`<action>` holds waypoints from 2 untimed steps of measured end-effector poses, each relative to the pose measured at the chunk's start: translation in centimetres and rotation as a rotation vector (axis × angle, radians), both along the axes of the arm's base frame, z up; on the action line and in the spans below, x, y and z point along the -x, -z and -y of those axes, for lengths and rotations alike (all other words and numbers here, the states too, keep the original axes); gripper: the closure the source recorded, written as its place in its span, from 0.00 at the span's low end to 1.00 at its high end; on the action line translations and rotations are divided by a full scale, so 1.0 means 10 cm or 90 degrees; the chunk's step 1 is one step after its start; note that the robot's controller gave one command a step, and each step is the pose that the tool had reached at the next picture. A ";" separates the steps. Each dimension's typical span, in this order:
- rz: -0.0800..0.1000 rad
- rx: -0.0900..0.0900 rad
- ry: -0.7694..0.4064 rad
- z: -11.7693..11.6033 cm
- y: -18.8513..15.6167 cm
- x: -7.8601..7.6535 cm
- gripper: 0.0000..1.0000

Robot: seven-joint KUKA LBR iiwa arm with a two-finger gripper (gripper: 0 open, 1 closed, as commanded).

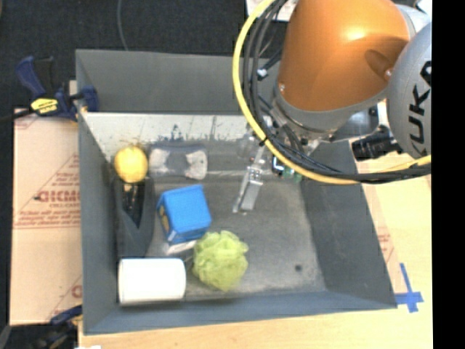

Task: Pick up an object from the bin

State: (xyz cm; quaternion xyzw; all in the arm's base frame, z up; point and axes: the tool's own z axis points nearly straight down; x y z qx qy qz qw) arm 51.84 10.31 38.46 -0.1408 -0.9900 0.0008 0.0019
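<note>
Blue plastic block, near cube-shaped, is the thing closest to the tool. It sits left of centre in the grey metal bin. I see no clear long axis on it, and its edges are turned slightly askew to the bin walls. The tool hangs just to its right over bare, scuffed floor with nothing in it. I cannot tell whether it is released or clenched. The bin rests on a pale worktop.

A green crumpled leafy clump touches the block's front corner. A white cylinder lies on its side along the front wall. A yellow round fruit sits at the back left above a black object. Two pale crumpled lumps lie by the back wall. The arm's orange cover hides the bin's far right corner from me.
</note>
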 end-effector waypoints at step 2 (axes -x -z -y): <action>0.010 -0.001 0.023 -0.01 0.31 0.09 0.00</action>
